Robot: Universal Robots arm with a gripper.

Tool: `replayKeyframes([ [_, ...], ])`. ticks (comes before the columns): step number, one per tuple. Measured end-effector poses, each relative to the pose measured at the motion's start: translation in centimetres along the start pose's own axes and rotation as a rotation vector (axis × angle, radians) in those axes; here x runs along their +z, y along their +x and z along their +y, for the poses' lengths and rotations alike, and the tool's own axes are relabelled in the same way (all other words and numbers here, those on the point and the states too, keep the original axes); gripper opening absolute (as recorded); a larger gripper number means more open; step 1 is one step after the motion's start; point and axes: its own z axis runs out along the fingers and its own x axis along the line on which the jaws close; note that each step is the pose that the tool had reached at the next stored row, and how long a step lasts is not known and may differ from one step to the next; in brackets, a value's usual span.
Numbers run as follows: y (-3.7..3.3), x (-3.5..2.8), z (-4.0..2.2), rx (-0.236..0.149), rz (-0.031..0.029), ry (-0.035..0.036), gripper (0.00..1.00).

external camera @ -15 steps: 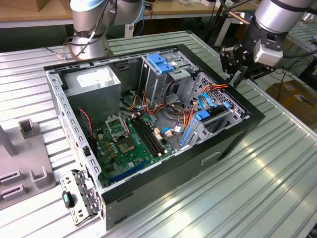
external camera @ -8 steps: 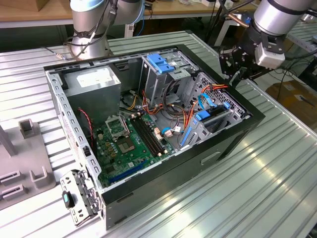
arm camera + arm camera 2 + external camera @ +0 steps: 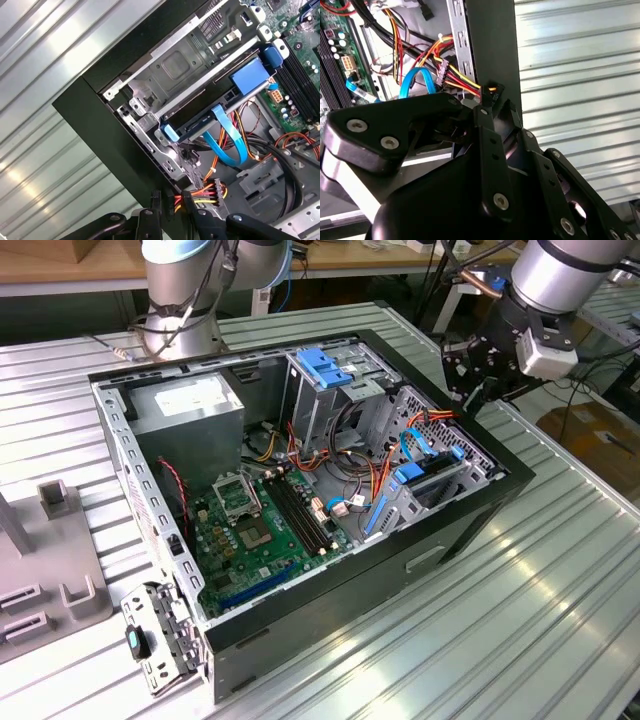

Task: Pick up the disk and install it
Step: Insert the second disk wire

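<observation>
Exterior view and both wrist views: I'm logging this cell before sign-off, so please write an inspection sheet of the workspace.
Surface: ribbed metal table carrying the open computer case.
Job's things: the disk, in its blue frame, sits edge-on in the case's drive bay; label hidden.
Clutter: grey fixture blocks at the exterior view's left; metal bracket by the case's corner.
Grippers: gripper at the case wall, beside a power connector.
Cables: blue data cable looped at the disk; red, yellow and black wire bundle.
Surroundings: robot arm base behind the case; benches beyond.
</observation>
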Motion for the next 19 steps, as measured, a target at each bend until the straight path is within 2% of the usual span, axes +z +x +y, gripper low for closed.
replayKeyframes([
  [2, -0.04, 0.04, -0.05, -0.003, 0.0125, -0.0161, 0.3],
  [3, -0.05, 0.04, -0.05, -0.004, 0.016, -0.0208, 0.3],
  [11, -0.29, 0.08, -0.36, -0.004, 0.0163, -0.0212, 0.3],
  [19, -0.14, 0.16, -0.65, -0.004, 0.0163, -0.0211, 0.3],
])
